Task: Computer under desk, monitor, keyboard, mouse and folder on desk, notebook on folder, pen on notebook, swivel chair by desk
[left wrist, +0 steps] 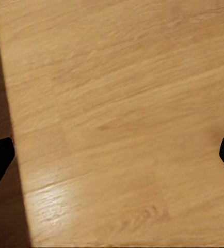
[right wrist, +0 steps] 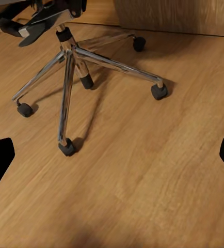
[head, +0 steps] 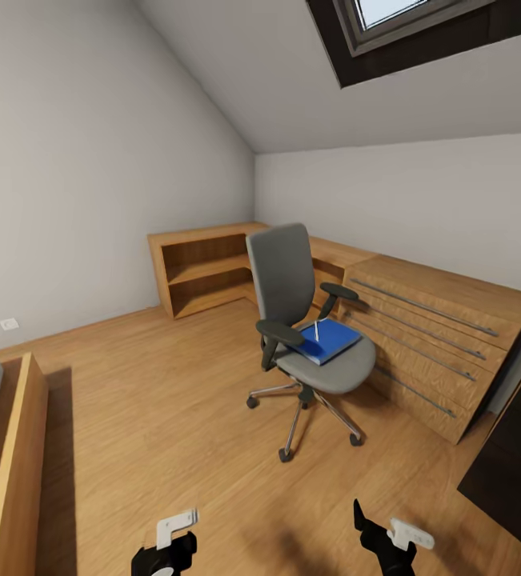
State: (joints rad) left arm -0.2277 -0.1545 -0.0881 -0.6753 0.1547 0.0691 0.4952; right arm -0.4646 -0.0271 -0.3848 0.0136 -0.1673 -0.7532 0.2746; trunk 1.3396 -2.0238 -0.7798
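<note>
While both tools, left [head: 164, 548] and right [head: 388, 540], hang released low in frame, reaching for the folder [head: 328, 339] may roll the chair [head: 312, 320] or spill the pen [head: 316, 330].

swivel chair [head: 308, 320]: matt grey cloth seat and back, black plastic armrests, polished chrome star base [right wrist: 73, 67]. Folder [head: 326, 339] on its seat: smooth blue. Floor [left wrist: 122, 113]: satin wood grain. Chest of drawers [head: 432, 344] beside chair: matt wood, metal rails.
</note>
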